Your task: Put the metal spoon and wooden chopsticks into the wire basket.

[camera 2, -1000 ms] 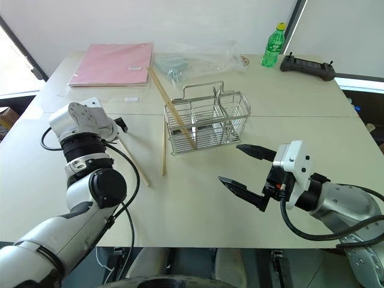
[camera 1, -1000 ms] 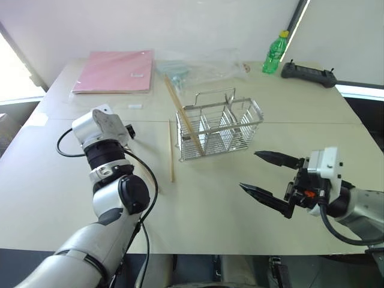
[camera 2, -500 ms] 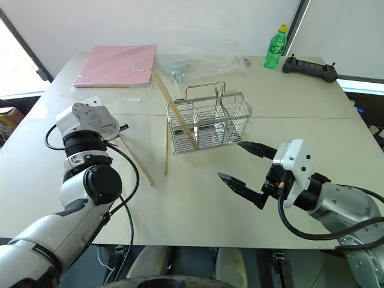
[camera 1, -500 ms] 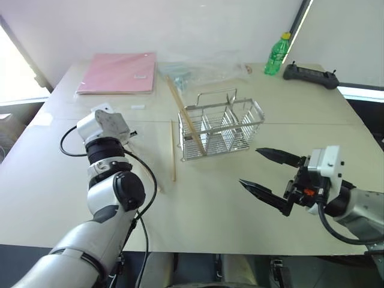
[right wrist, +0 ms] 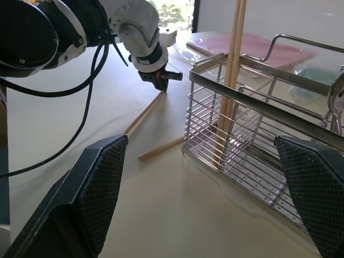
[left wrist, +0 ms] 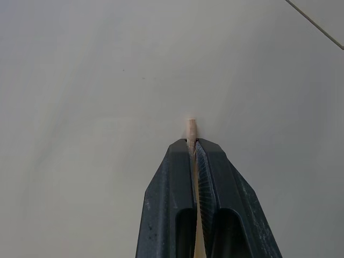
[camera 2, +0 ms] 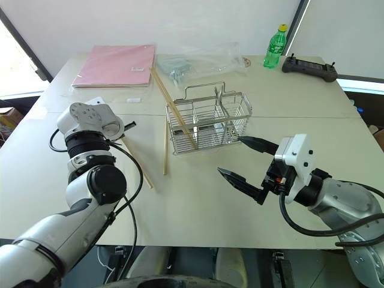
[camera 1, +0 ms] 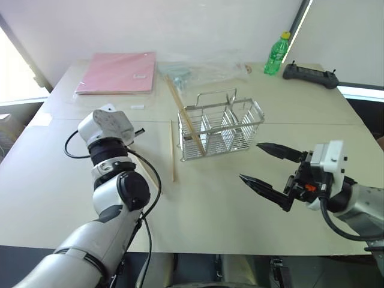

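My left gripper is shut on the end of one of the wooden chopsticks, which lies slanting on the table left of the wire basket. A second chopstick lies flat next to the basket's left end. Two more lean inside the basket's left compartment, sticking up and out to the back left. My right gripper hovers open and empty in front of the basket's right side. From the right wrist view I see the left gripper on the held stick. The metal spoon is already in the basket, near its middle divider.
A pink folder lies at the back left and a clear plastic bag behind the basket. A green bottle and a black controller sit at the back right. The table's front edge runs just below both arms.
My left gripper's fingers have closed from open onto the chopstick's end, and its wrist has rolled a little. The right gripper has stayed open in place.
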